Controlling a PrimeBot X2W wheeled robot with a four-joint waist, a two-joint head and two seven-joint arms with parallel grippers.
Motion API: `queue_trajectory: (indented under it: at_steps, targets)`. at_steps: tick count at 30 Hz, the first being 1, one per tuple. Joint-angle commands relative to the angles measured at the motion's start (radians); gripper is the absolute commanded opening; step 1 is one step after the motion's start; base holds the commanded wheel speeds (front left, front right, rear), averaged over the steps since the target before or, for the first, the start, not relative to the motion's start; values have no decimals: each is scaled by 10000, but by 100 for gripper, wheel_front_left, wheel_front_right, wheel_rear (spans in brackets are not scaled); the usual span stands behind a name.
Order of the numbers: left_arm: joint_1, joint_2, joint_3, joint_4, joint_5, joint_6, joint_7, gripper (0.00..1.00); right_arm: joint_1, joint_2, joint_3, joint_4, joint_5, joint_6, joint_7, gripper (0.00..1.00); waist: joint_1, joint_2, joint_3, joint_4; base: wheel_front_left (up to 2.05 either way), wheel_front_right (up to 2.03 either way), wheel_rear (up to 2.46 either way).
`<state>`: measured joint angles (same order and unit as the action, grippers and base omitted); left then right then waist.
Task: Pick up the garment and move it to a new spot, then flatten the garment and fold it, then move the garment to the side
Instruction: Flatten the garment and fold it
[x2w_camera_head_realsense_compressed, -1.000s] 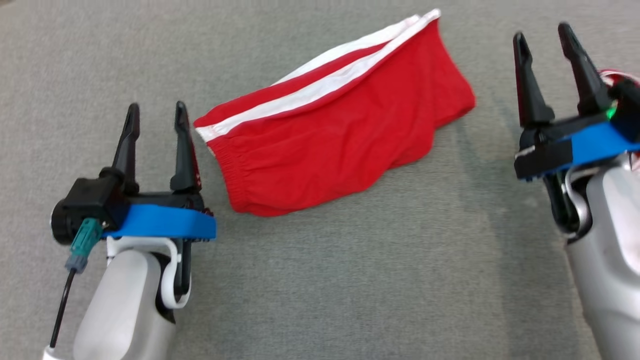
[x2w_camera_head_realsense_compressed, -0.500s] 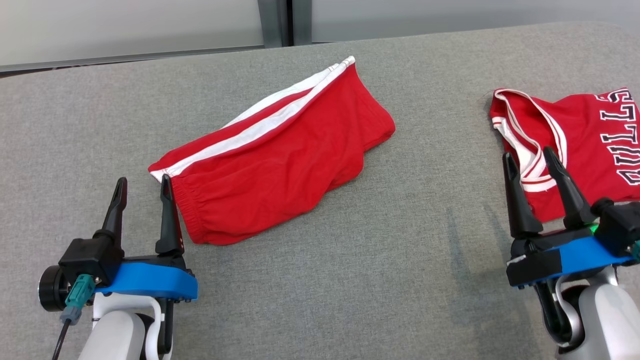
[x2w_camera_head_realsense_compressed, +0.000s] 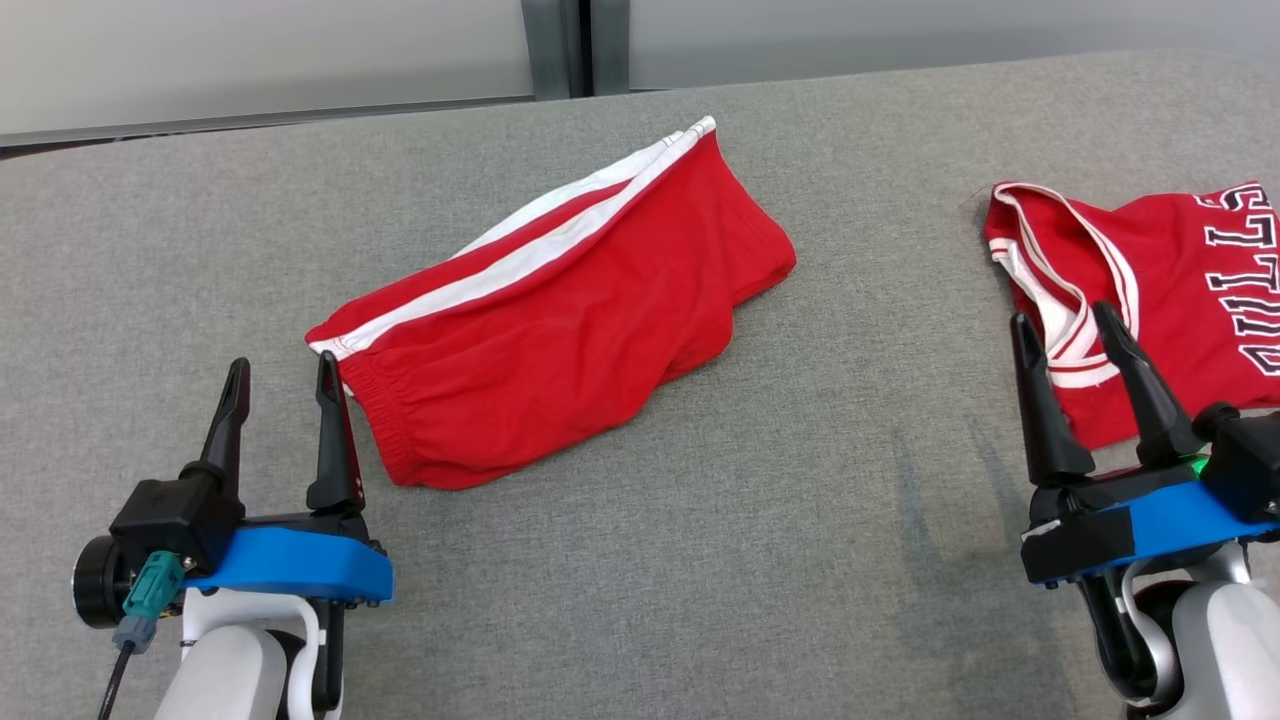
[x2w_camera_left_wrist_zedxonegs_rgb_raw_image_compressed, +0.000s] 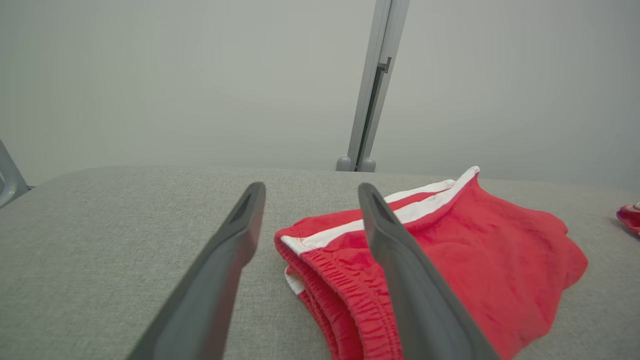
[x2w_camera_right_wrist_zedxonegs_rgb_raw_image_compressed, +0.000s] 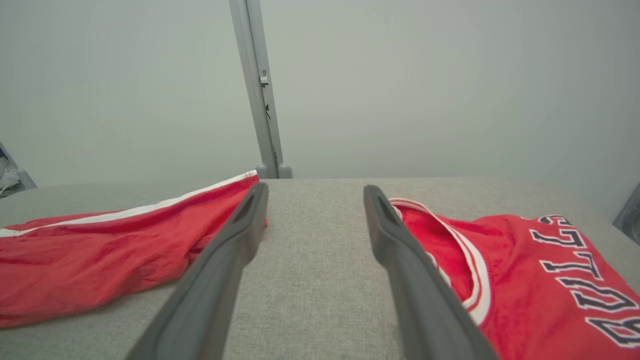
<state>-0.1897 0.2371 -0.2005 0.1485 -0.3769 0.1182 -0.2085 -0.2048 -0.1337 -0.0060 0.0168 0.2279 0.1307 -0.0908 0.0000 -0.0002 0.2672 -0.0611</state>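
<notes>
Folded red shorts are lying on the bench just right of the left claw, which is gaping wide and holding nothing. The right claw, equally wide and empty, is hovering at the red jersey edge.

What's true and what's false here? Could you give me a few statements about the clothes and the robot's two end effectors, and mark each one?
1. The left end effector is open and holds nothing. True.
2. The red shorts have white stripes along one edge. True.
3. The right end effector is clamped on the red jersey. False: its fingers stand apart and grip nothing; the jersey lies on the grey surface.
4. The shorts lie on top of the jersey. False: they lie apart, with bare grey surface between them.
5. The jersey carries printed lettering. True.
</notes>
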Motion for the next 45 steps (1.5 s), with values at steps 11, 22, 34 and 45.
queue_trajectory:
  at_steps: [11, 22, 34, 45]
  targets:
    - [-701, -42, -223, -354, 154, 19, -71, 100, -1215, -448, -78, 508, 148, 1, 469, 100, 0, 2, 937, 691, 0, 0, 0]
    - [-1933, -691, -629, -114, 281, -281, -428, 100, -3945, -1253, 1343, 3076, 520, 1, 1176, 100, 0, 2, 2402, 1967, 0, 0, 0]
    - [-2119, -1009, -544, 384, 460, -541, -572, 100, -5553, -1059, 2205, 6057, 1202, 2, 1963, 0, 0, 2, 2309, 2178, 0, 0, 0]
    - [-1384, -935, -292, 484, 620, -617, -570, 100, -3435, -595, 2168, 5115, 1710, 1, 291, 0, 0, 2, 1125, 1427, 0, 0, 0]
